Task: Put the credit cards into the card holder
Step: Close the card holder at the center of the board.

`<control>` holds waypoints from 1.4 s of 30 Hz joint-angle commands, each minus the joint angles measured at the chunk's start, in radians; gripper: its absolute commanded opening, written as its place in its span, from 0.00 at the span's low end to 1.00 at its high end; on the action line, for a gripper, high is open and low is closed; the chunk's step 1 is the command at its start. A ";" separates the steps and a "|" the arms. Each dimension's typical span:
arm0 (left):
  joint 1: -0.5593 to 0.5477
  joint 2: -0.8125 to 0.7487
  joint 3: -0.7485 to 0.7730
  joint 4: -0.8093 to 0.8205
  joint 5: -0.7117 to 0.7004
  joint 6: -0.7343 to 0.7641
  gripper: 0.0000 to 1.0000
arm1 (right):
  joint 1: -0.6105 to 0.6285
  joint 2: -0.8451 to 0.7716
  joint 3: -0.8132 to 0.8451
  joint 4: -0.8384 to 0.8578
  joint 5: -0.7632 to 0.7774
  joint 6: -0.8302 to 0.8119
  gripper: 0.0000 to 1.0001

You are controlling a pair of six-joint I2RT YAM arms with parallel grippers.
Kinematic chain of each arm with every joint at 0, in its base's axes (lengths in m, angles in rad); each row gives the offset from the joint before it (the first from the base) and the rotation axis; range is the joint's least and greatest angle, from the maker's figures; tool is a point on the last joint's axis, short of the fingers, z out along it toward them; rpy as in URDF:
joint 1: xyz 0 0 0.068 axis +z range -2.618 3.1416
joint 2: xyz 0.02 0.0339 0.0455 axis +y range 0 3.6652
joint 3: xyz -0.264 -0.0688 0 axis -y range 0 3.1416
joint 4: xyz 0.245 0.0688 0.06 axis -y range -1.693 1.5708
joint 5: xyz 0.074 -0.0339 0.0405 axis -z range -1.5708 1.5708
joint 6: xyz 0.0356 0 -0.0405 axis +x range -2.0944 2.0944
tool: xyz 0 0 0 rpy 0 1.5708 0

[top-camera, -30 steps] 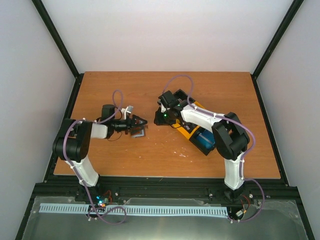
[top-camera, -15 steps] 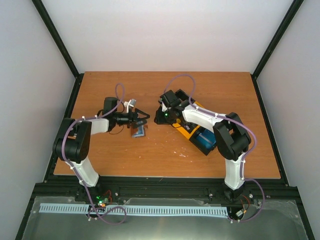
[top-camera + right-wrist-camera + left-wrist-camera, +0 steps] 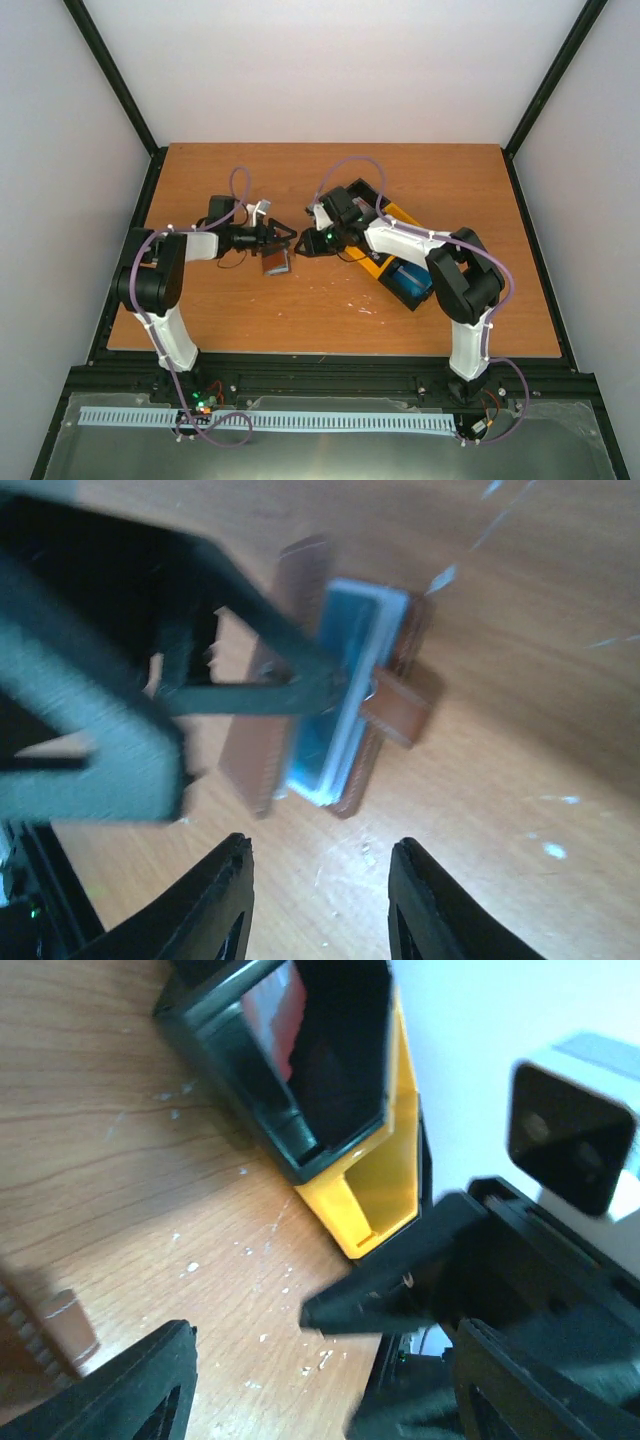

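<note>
Arms meet mid-table [image 3: 250, 320], tips near each other. The left gripper [image 3: 281, 237] reaches rightward, roughly level, jaws well apart and empty. One finger [image 3: 260, 697] lies across the card holder [image 3: 276, 263], tip at the lining. The right gripper [image 3: 304, 243] reaches leftward from the bins, angled down toward the holder, jaws partly apart, nothing between them.

Right forearm covers much of the black bin [image 3: 365, 190] and yellow bin [image 3: 383, 270]. Wrist views are blurred, so contact of finger with lining is uncertain. The credit cards [image 3: 285, 1020] show only as a red-and-white smear inside the black bin.

Holder: brown, leather-like, snap tab, grey-blue lining between flaps. Table is scuffed wood-grain.
</note>
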 commanded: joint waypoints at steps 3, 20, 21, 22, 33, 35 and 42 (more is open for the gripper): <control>0.005 0.085 0.053 0.059 -0.002 0.007 0.70 | 0.060 -0.057 -0.085 0.169 -0.083 -0.039 0.37; 0.029 0.137 0.111 -0.085 -0.054 0.054 0.69 | 0.081 0.067 -0.099 0.321 -0.056 -0.085 0.22; 0.032 0.141 0.113 -0.098 -0.050 0.059 0.69 | 0.082 0.075 -0.098 0.327 -0.056 -0.098 0.21; 0.035 0.148 0.114 -0.111 -0.046 0.064 0.68 | 0.084 0.085 -0.096 0.334 -0.049 -0.111 0.21; 0.042 0.087 0.155 -0.249 -0.106 0.103 0.65 | 0.089 0.186 -0.063 0.307 -0.017 -0.140 0.22; 0.042 0.040 0.148 -0.281 -0.161 0.090 0.67 | 0.090 0.191 -0.062 0.294 -0.003 -0.137 0.22; 0.042 -0.147 0.105 -0.453 -0.489 -0.014 0.72 | 0.091 0.179 -0.056 0.260 0.009 -0.130 0.22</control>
